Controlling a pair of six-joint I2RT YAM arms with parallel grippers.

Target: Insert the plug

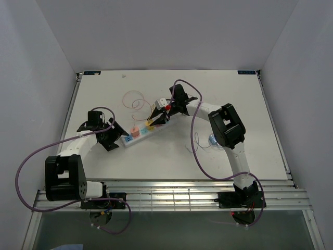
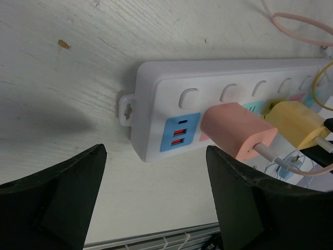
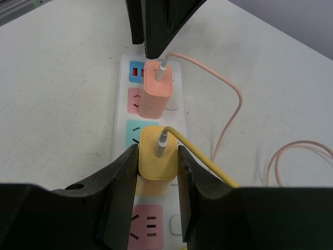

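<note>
The yellow plug [image 3: 158, 172] stands on the yellow socket of the white strip [image 3: 134, 116]. I cannot tell if it is pushed all the way in. The right gripper [image 3: 156, 156] has its two fingers pressed tight on the plug's sides.

Next to it, one pink plug [image 3: 157, 96] sits in a pink socket. On the yellow plug's other side, one more pink socket [image 3: 148, 226] has nothing in it. So there are two plugs in one strip.

Each plug has one cable: a yellow cable [image 3: 205, 160] and a pink cable [image 3: 241, 107]. The blue end of the strip has two red ports [image 2: 178, 133].

The left gripper [image 2: 156, 156] is at that end, with its fingers wide apart and holding nothing. The strip lies on the white table [image 1: 234, 104].
</note>
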